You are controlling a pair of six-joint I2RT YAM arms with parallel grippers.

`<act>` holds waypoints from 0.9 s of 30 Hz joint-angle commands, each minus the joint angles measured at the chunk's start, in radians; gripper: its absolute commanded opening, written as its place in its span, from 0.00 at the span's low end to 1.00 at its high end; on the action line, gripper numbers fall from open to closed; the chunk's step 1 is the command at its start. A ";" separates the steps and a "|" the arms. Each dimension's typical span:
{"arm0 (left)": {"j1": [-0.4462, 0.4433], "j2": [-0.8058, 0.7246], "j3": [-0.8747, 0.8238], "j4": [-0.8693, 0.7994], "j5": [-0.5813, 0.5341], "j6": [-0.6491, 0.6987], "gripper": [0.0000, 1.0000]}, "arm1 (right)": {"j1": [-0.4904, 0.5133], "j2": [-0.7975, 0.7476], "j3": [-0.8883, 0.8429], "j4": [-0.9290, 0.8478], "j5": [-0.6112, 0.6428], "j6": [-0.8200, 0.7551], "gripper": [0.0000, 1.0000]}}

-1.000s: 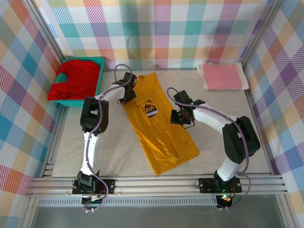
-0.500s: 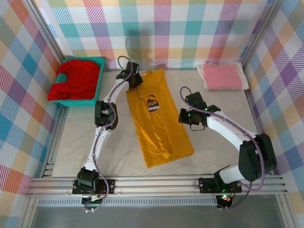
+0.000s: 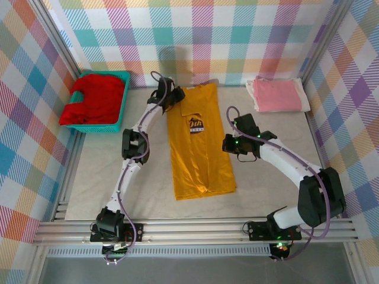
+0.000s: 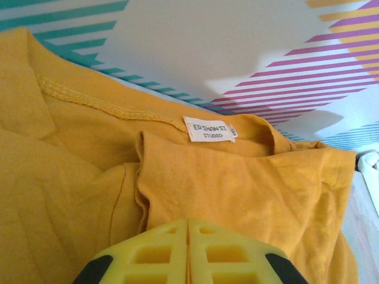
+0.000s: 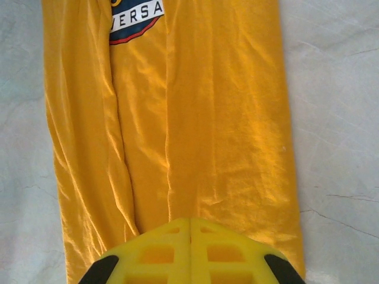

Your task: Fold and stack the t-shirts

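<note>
The mustard-yellow t-shirt [image 3: 201,160] lies in the centre of the top view as a long strip folded lengthwise, collar toward the back wall and chest print [image 3: 197,123] facing up. The left gripper [image 3: 170,97] sits at the strip's upper left corner, near the neck label [image 4: 206,130]. Its jaws are closed and a crease runs into them, so I judge it pinches the shoulder. The right gripper [image 3: 231,145], at the strip's right edge, is likewise closed but hovers empty above the table. The left hold likely keeps the strip flat for a cross fold. The folded pink t-shirt [image 3: 275,94] waits upper right, probably as the stack's base. The red t-shirt [image 3: 95,97] is bunched in the teal basket [image 3: 122,112], upper left.
</note>
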State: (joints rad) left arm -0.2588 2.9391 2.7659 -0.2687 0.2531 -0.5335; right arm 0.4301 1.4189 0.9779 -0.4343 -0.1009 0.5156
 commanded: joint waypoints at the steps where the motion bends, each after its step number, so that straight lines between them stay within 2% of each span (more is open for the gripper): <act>1: 0.026 -0.205 0.027 -0.101 0.026 0.068 0.17 | -0.020 -0.024 0.030 0.010 -0.039 0.010 0.09; 3: 0.026 -0.313 -0.012 -0.243 -0.011 0.101 0.20 | -0.040 -0.037 0.020 0.006 -0.061 0.019 0.10; 4: 0.024 -0.403 -0.092 -0.290 -0.020 0.114 0.24 | -0.054 -0.049 0.009 0.009 -0.081 0.027 0.11; 6: 0.015 -0.639 -0.446 -0.195 -0.025 0.104 0.33 | -0.080 -0.075 -0.026 0.021 -0.122 0.039 0.14; 8: 0.002 -0.926 -0.919 0.063 -0.027 0.040 0.42 | -0.096 -0.099 -0.066 0.012 -0.143 0.039 0.19; 9: -0.005 -1.030 -1.080 0.111 -0.042 0.006 0.43 | -0.101 -0.108 -0.084 0.002 -0.153 0.036 0.20; 11: -0.034 -1.240 -1.368 0.100 -0.070 -0.039 0.44 | -0.120 -0.128 -0.124 -0.024 -0.191 0.031 0.24; 14: -0.131 -1.495 -1.680 0.013 -0.156 -0.066 0.44 | -0.191 -0.181 -0.230 -0.023 -0.313 0.055 0.31; 15: -0.163 -1.552 -1.745 0.001 -0.167 -0.075 0.44 | -0.213 -0.197 -0.258 -0.014 -0.346 0.063 0.35; 20: -0.307 -1.703 -1.962 -0.226 -0.126 -0.233 0.44 | -0.237 -0.187 -0.337 -0.020 -0.425 0.045 0.43; 22: -0.386 -1.745 -2.037 -0.212 -0.110 -0.309 0.44 | -0.237 -0.175 -0.354 -0.020 -0.454 0.045 0.44; 24: -0.471 -1.764 -2.082 -0.213 -0.144 -0.384 0.46 | -0.237 -0.178 -0.377 -0.009 -0.453 0.045 0.45; 27: -0.538 -1.755 -2.129 -0.157 -0.106 -0.480 0.48 | -0.237 -0.175 -0.385 -0.004 -0.442 0.037 0.46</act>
State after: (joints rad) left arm -0.7528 1.2133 0.6437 -0.4454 0.1383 -0.8753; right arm 0.1909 1.2358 0.6025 -0.4488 -0.5026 0.5671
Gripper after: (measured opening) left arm 0.480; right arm 0.459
